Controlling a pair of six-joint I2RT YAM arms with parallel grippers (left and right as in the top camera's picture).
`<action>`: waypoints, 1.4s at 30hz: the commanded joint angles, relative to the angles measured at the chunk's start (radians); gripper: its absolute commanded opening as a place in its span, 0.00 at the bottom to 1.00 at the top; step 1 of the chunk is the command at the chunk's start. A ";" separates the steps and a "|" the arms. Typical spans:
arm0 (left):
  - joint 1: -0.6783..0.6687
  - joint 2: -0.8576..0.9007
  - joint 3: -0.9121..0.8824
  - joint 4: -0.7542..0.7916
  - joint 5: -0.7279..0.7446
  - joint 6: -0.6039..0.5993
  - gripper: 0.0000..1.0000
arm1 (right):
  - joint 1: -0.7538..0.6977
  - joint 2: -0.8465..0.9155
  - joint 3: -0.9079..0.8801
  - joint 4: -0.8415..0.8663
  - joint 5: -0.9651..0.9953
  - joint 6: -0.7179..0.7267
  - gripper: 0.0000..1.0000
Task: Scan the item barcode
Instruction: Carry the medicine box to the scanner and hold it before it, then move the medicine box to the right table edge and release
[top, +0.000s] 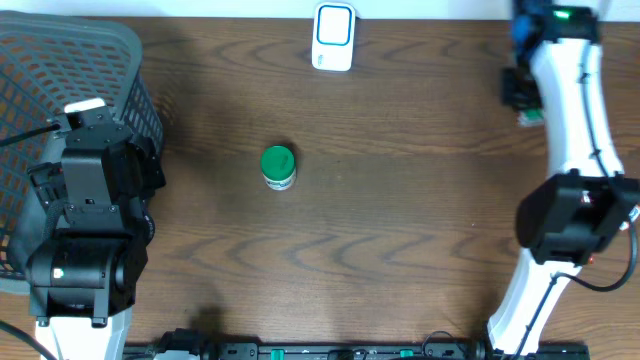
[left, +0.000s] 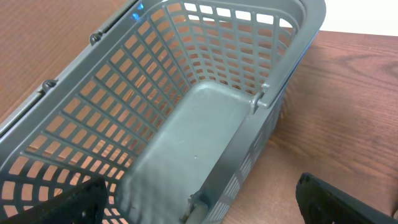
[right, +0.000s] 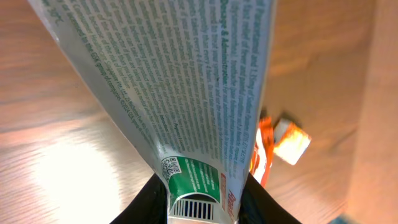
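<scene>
Item (right: 186, 93): well right of scanner (top: 333, 37) | right gripper (right: 202, 206): jaws narrow, clamping item at barcode (right: 194, 210) end | left gripper (left: 199, 210): jaws wide, holding nothing, over basket (left: 205, 74), far left of scanner

A dark brown wood-grain table (top: 420, 230) fills the view, glaring bright in places.

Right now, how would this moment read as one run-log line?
left gripper open over basket | right gripper shut on item, barcode showing | scanner at far edge of table | green-lidded jar mid-table
</scene>
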 joint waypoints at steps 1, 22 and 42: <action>0.006 -0.003 -0.005 0.001 -0.008 -0.005 0.96 | -0.156 0.012 -0.130 0.026 -0.064 0.066 0.16; 0.006 -0.003 -0.005 0.000 -0.008 -0.005 0.96 | -0.521 -0.100 -0.291 0.160 -0.611 0.026 0.93; 0.006 -0.003 -0.005 0.000 -0.008 -0.005 0.96 | 0.451 -0.176 -0.308 0.369 -0.792 0.936 0.91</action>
